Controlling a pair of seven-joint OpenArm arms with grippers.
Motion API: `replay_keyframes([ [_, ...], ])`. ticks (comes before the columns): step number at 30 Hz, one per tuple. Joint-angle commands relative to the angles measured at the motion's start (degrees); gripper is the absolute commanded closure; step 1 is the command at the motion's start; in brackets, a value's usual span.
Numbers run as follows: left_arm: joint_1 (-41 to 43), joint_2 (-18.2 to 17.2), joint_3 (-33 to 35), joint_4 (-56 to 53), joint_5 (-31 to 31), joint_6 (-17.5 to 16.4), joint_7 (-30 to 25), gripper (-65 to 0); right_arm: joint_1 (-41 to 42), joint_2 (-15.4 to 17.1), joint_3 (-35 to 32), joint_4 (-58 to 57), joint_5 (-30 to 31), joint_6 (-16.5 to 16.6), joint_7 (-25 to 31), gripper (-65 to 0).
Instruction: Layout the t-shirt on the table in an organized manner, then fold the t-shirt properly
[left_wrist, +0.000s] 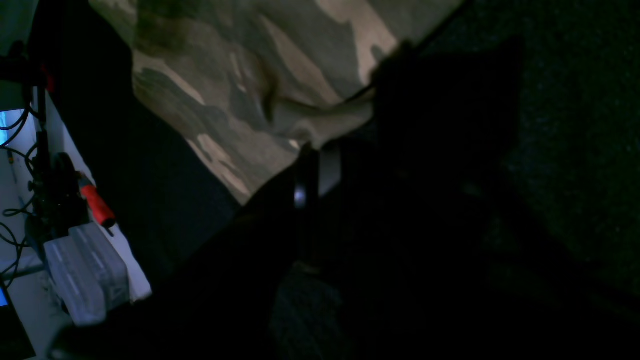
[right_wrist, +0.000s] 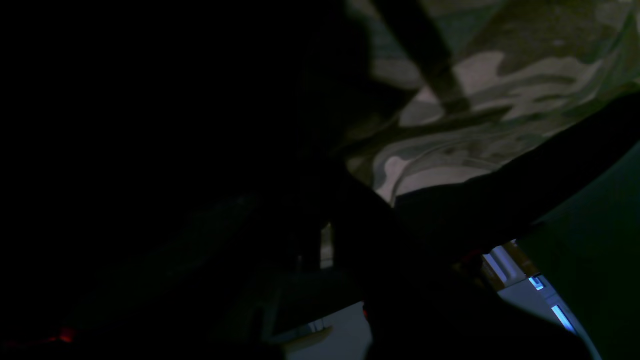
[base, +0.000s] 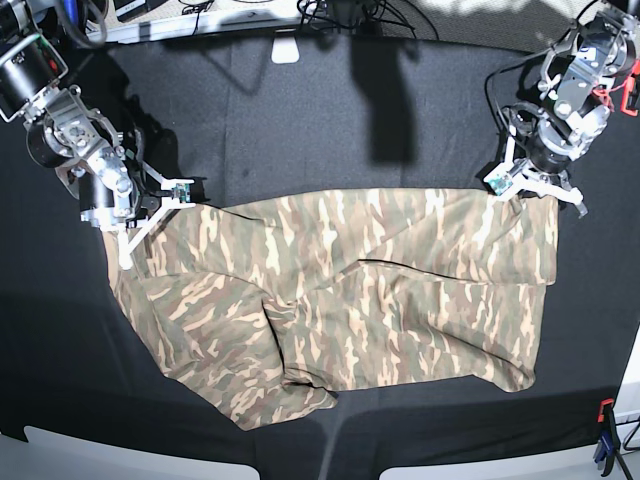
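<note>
Near edge: at the bottom of your base view the table's (base: 330, 440) black cloth runs to a light rim; a red and blue clamp (base: 604, 440) sits at the near corner, on that view's right.
T-shirt: the t-shirt (base: 340, 300) lies across the middle of the table in camouflage print, stretched wide between your two arms; its near hem is uneven, with a bunched fold low and left of centre and a crease running across the middle.
Right gripper: your right gripper (base: 128, 238) is at the cloth's upper corner on the base view's left; its jaws are closed, and the corner seems pinched there; the right wrist view is too dark to confirm more than camouflage fabric beside the fingers.
Left gripper: your left gripper (base: 522, 182) is at the opposite upper corner, jaws closed tight; in the left wrist view the shirt's edge (left_wrist: 320, 107) runs straight into the dark fingers, so it has hold of the hem.
Far edge: bare black cloth behind the shirt; cables and a white block (base: 286, 48) lie along the far rim.
</note>
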Motion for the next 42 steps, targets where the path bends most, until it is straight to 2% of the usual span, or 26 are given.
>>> replay_keyframes([
  [1,-0.8,-1.0,-0.4,0.8,0.5,0.7,-0.7,0.0,1.1,0.9,0.6,0.6,-0.7,0.1,-0.9,0.0],
  [24,-0.8,-1.0,-0.4,0.8,0.5,0.7,-0.7,0.0,1.1,0.9,0.6,0.6,-0.6,0.1,0.0,0.0],
  [29,-0.7,-0.9,-0.4,0.8,0.3,0.7,-0.7,0.0,1.1,0.9,0.6,0.6,2.6,1.1,0.0,0.0],
  [42,-0.8,-0.8,-0.4,0.8,0.6,1.0,-0.7,0.0,1.1,0.9,0.6,0.9,2.6,1.5,0.5,0.0],
])
